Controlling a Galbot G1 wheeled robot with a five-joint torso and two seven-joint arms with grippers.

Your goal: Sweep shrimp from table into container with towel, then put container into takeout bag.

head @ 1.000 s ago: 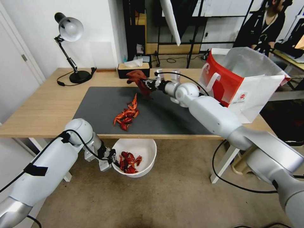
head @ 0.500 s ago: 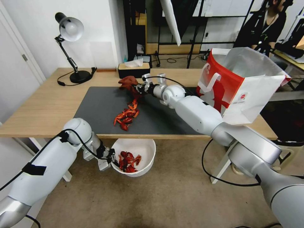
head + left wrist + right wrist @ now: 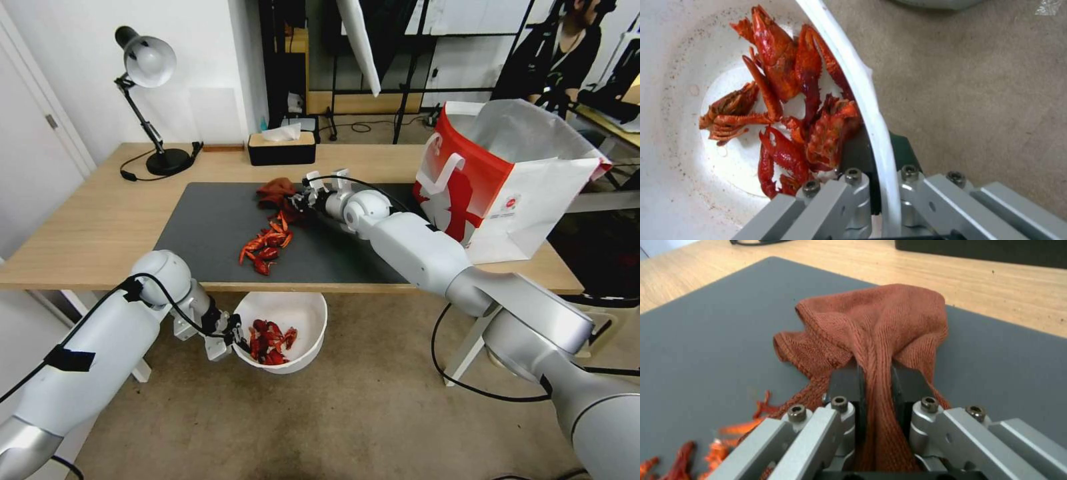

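A heap of red-orange shrimp (image 3: 267,244) lies on the dark mat of the table (image 3: 87,227), near its front edge. Just behind the heap, my right gripper (image 3: 294,201) is shut on the rust-brown towel (image 3: 275,190), which rests bunched on the mat; the right wrist view shows the towel (image 3: 876,330) pinched between the black pads (image 3: 844,383). Below the table's front edge, my left gripper (image 3: 238,335) is shut on the rim of the white container (image 3: 307,313), which holds several shrimp (image 3: 791,110). The takeout bag (image 3: 507,180) stands open at the table's right end.
A black tissue box (image 3: 281,148) and a desk lamp (image 3: 150,100) stand along the back of the table. Carpeted floor lies under the container. A white table leg (image 3: 470,347) is to the right of the container.
My right gripper has carried the towel left and down from above the mat, so that the towel now rests just behind the shrimp heap. The left arm and container have stayed nearly still.
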